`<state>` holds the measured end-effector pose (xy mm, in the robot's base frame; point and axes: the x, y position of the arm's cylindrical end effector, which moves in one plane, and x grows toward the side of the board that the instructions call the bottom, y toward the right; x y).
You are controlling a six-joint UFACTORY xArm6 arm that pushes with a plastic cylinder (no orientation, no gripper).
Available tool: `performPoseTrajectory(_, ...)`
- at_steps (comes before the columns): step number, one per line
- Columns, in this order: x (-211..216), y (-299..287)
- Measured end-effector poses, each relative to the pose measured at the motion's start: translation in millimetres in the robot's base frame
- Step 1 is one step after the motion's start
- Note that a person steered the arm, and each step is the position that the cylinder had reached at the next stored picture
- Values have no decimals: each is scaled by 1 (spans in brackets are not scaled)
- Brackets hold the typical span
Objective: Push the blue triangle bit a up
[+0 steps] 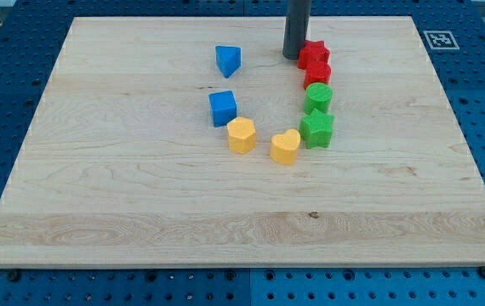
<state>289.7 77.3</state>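
Our tip (294,56) rests on the bench (123,204) near the view's top, touching or just beside the red star (313,53), with a second red block (318,73) right below that. We carry no gripper at all, only the bare rod, so nothing is held or clamped. The blue triangle (228,60) lies well apart to the view's left of our tip, alone, with the blue cube (223,108) below it. To push the triangle up we judge that we must get beneath it, into the gap between it and the cube. The risks begin there: leaving our present spot carelessly could drag the red star along; a straight sweep leftward would hit the triangle side-on and send it left instead of up; dropping too low would nudge the blue cube or the yellow hexagon (242,135) close under it. An off-centre push on the triangle's slanted faces could also spin it or let it slip aside. The yellow heart (285,146), green star (317,128) and green cylinder (318,95) look safely out of our path.
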Motion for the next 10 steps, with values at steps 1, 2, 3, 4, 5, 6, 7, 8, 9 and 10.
performPoseTrajectory(1,-1,0)
performPoseTrajectory(2,-17,-24)
performPoseTrajectory(3,-35,-94)
performPoseTrajectory(4,-34,-166)
performPoseTrajectory(5,1,-187)
performPoseTrajectory(6,40,-158)
performPoseTrajectory(7,52,-116)
performPoseTrajectory(8,52,-91)
performPoseTrajectory(9,46,-88)
performPoseTrajectory(10,35,-108)
